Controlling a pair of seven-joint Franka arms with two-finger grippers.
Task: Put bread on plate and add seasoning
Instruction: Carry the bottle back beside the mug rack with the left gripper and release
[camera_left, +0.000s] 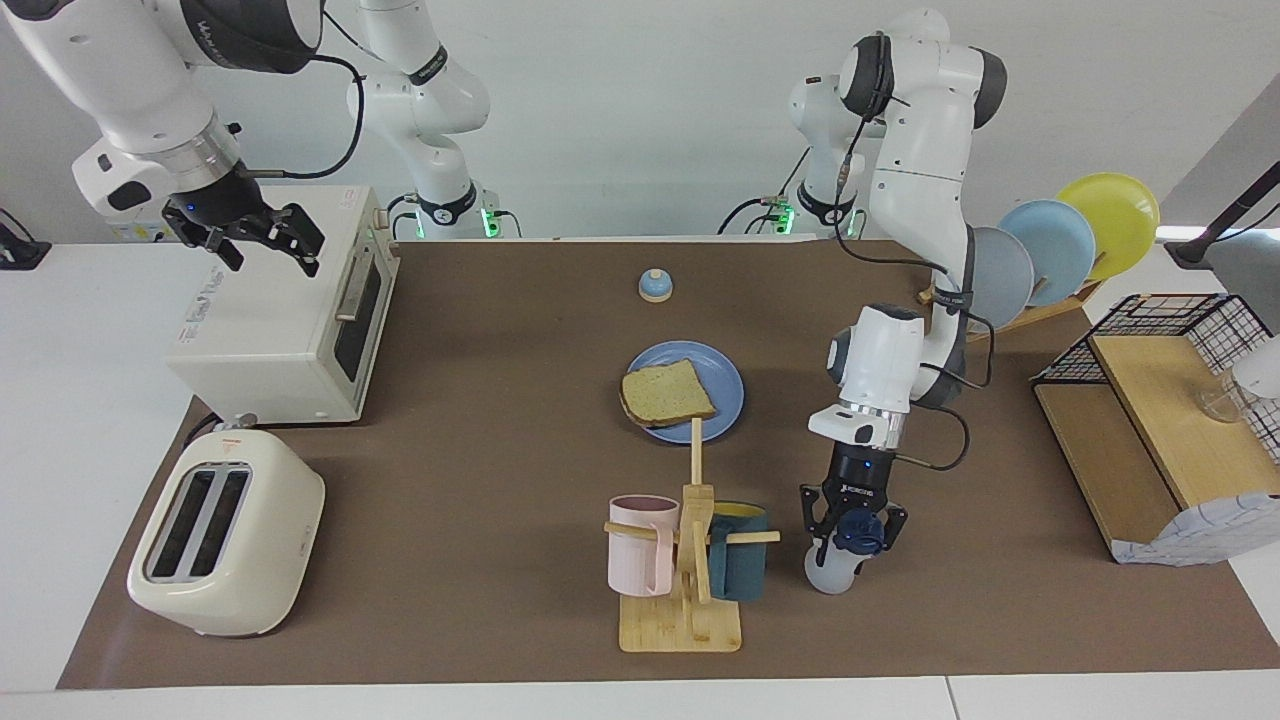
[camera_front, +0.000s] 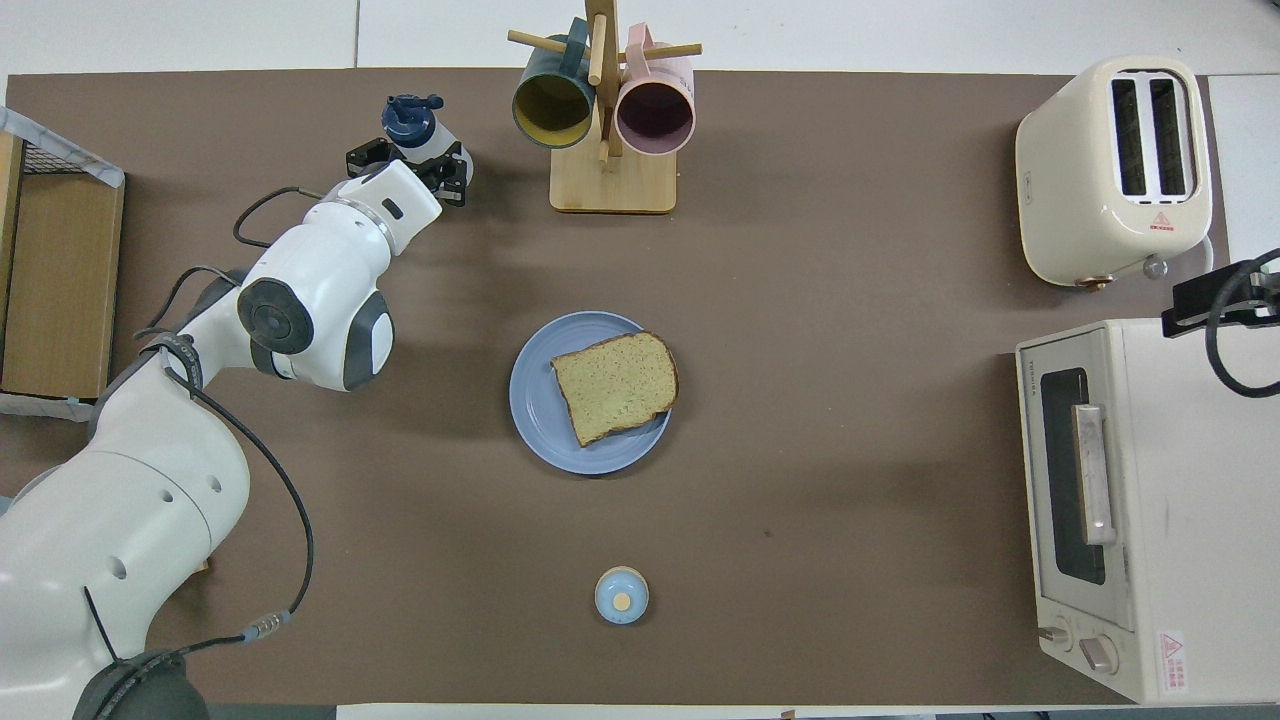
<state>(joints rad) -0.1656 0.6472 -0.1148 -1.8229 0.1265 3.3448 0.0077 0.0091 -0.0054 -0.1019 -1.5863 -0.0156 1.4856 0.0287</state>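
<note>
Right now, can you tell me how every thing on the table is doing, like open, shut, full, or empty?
bread: lying flat on the plate
plate: holding the bread
seasoning bottle: capped, gripped by the left gripper
right gripper: open, empty, over the toaster oven
toaster oven: door shut
toaster: slots empty
mugs: hanging on the wooden rack, empty
bell: untouched
</note>
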